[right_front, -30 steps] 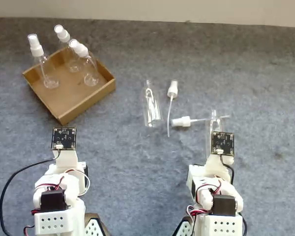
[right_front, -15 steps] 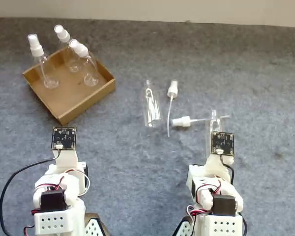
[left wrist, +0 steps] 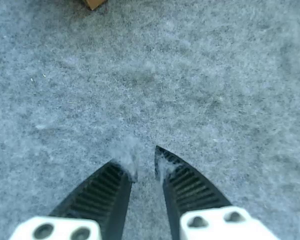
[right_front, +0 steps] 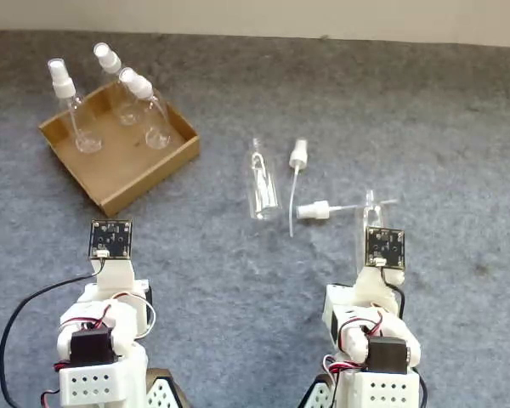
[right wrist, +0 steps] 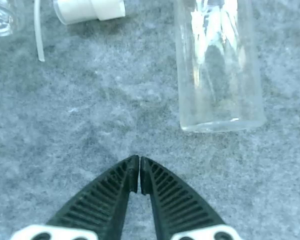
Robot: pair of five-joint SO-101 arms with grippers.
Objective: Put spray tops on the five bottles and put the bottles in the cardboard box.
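The grey felt-covered desk (right_front: 442, 119) lies bare behind and to the right of the brown cardboard box (right_front: 153, 177), with an open strip between the box and the loose parts. The left tool (left wrist: 145, 164) hangs low over bare felt in front of the box, well apart from every loose part. Its black ribbed jaws stand a small gap apart with nothing between them.

To the right of the box a clear uncapped bottle (right_front: 261, 183) lies on its side. Just beside it, farther from the box, lies a white spray top with a long tube (right_front: 297, 156). A second white spray top (right_front: 314, 210) lies next, its thin tube reaching toward a second clear bottle (right wrist: 217, 65), which lies flat farthest from the box. The right tool (right wrist: 139, 172) sits just short of that bottle's base and a little to one side, not touching it, jaws closed tip to tip on nothing.

Three clear bottles with white spray tops stand in the box: a left bottle (right_front: 75, 123), a back bottle (right_front: 123, 98) and a right bottle (right_front: 153, 119).
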